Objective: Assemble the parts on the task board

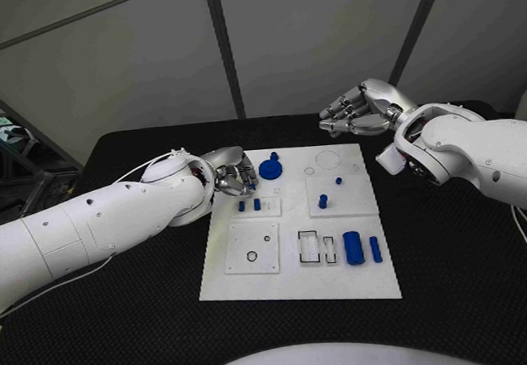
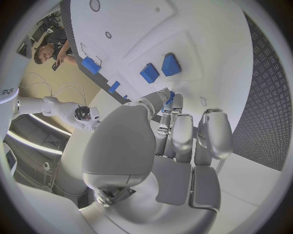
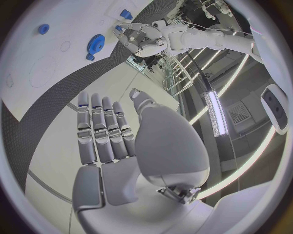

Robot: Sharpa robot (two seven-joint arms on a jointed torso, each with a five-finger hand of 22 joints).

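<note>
The white task board (image 1: pixel 301 265) lies mid-table, small blue parts (image 1: pixel 354 249) scattered on it. The left hand (image 1: pixel 232 178) pinches a small blue piece (image 2: pixel 171 99) over its edge; the right hand (image 1: pixel 358 109) hovers behind it, fingers loosely apart, holding nothing.

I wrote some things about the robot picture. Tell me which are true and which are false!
1. The task board is white. True.
2. The blue gear lies near the board's far edge. True.
3. The right hand holds the blue gear. False: it hangs beyond the board's far edge, holding nothing.
4. The left hand is at the board's left edge, beside the gear. True.
5. The table is red. False: it is black.
</note>
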